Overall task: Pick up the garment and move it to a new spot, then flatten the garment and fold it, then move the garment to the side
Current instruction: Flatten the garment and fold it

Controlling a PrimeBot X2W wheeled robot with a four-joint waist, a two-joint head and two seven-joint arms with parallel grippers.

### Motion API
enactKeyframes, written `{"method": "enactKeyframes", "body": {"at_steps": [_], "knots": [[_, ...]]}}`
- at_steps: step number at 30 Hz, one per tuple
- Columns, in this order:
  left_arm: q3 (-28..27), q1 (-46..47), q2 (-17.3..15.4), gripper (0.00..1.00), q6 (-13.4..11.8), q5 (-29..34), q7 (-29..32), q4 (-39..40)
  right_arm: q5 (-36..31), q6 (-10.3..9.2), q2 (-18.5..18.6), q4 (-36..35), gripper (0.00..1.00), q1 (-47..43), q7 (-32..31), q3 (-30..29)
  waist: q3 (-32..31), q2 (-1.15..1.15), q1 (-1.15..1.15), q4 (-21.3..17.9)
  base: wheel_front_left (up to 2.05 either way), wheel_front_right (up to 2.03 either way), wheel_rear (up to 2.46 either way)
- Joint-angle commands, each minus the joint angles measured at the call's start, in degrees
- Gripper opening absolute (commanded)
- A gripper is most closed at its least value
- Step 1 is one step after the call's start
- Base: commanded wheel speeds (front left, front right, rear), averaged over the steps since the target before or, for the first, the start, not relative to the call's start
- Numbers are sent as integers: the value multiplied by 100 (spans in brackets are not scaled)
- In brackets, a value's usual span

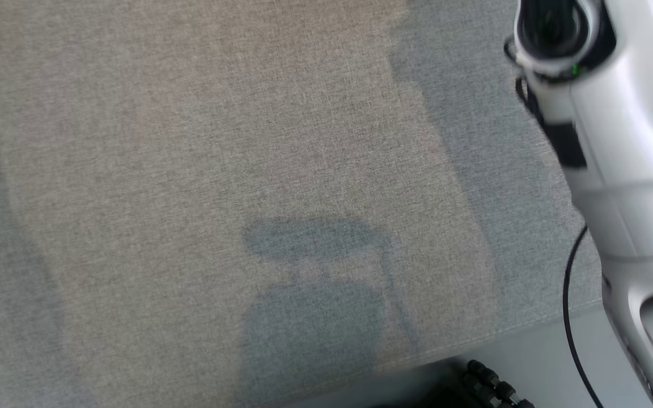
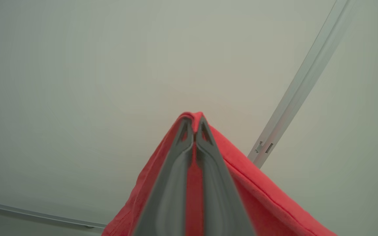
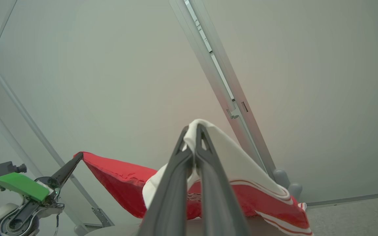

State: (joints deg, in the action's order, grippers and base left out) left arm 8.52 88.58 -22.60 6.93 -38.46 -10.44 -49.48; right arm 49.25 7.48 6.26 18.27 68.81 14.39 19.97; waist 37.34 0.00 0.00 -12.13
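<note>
The garment [image 3: 120, 180] is held above the grey surface [image 1: 190, 170], clamped by left gripper [image 2: 195, 126] and right gripper [image 3: 194, 131]; level lowering seems needed.

Head view is mostly sharp; the pale forearm [image 1: 627, 147] is clear-edged. Soft shadows are thrown on the grey fabric surface [image 1: 134, 170], darkest lower centre. Wrist views are lit evenly, diffusely; the wall [image 2: 77, 82] is tinged pink near the red garment [image 2: 258, 190]; the left gripper [image 2: 195, 124] is defocused at its base.
</note>
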Motion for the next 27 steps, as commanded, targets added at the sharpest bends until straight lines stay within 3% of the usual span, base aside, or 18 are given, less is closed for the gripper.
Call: {"method": "enactKeyframes", "body": {"at_steps": [1, 9, 15, 18, 27], "knots": [[-32, -181, 3, 0, 25, -88, -47, 49, 55, 1, 73, -134, 0, -223, -19, 27, -139, 0, 0, 79, 0, 0, 0], [47, -2149, -88, 0, 56, -962, -321, 1198, 40, 0, 667, -1373, 0, -2234, -60, -19, -775, 0, 0, 401, 0, 0, 0], [-15, -4249, -68, 0, 58, -1239, -452, 2377, 136, 0, 736, -1890, 0, -4018, -33, -475, -1325, 0, 0, 632, 0, 0, 0], [-190, -5290, 98, 0, 4, -1131, -474, 2886, 173, 0, 701, -2099, 0, -4880, -15, -576, -1559, 0, 0, 703, 0, 0, 0], [-959, -7644, 1061, 0, -71, -454, -476, 4067, 298, 0, 552, -2308, 0, -6589, 48, -697, -2156, 0, 0, 745, 0, 0, 0]]}}
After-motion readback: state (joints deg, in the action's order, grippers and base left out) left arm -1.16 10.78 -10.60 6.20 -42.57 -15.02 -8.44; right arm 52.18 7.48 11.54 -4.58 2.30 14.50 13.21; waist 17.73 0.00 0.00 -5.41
